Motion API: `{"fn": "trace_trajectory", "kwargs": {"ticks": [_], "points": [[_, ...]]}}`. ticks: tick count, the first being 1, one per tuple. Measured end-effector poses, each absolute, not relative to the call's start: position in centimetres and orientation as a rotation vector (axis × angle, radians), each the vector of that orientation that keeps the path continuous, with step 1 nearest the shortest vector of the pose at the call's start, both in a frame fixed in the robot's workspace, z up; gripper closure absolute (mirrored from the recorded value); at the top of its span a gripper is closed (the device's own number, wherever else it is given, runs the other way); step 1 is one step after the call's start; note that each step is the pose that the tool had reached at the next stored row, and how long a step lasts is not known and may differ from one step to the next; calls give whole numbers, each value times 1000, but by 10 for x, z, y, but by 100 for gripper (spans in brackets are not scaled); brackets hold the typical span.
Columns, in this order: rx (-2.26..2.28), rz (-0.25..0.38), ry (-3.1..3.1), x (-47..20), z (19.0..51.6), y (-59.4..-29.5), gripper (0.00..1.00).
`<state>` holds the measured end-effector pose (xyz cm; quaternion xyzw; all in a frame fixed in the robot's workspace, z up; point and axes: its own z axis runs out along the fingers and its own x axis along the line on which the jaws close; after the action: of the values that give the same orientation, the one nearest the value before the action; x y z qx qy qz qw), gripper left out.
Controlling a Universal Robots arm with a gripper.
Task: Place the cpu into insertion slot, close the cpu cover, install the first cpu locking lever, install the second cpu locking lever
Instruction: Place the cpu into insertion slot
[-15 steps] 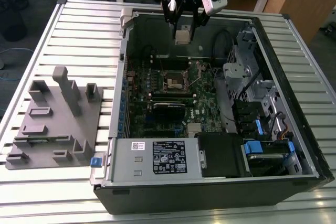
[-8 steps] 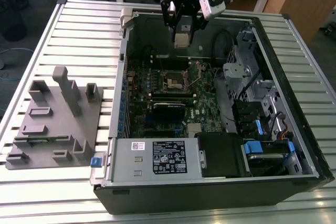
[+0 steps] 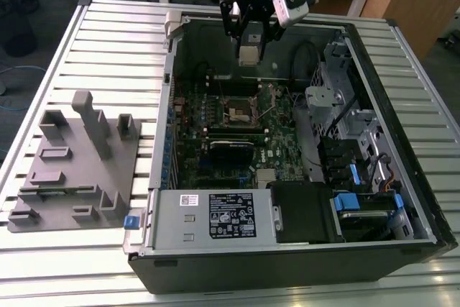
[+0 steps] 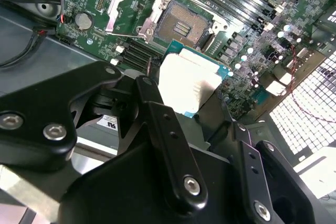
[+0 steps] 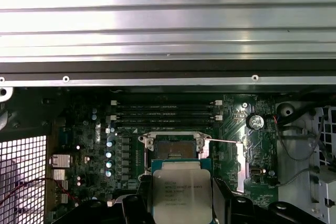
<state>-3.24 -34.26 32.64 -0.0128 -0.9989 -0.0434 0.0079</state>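
the gripper (image 3: 249, 42), jaws closed on the edges of the cpu (image 5: 181, 192), hangs over the open computer case (image 3: 215, 278), holding it well above the insertion slot (image 5: 173, 148) in the green board (image 3: 277, 134). any tilt or misalignment on lowering could seat it crooked and likely damage the slot's contacts.

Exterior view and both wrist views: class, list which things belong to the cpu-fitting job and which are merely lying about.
Job in hand:
gripper, shut on the cpu
insertion slot, uncovered
cpu cover, swung open

Lying about:
grey moulded block
power supply box
memory slots
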Motion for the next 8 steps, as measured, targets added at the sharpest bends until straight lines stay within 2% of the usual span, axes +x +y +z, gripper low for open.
{"fn": "trace_trajectory", "kwargs": {"ticks": [8], "points": [[-40,-136,-3123,-33,324,-343,46]]}}
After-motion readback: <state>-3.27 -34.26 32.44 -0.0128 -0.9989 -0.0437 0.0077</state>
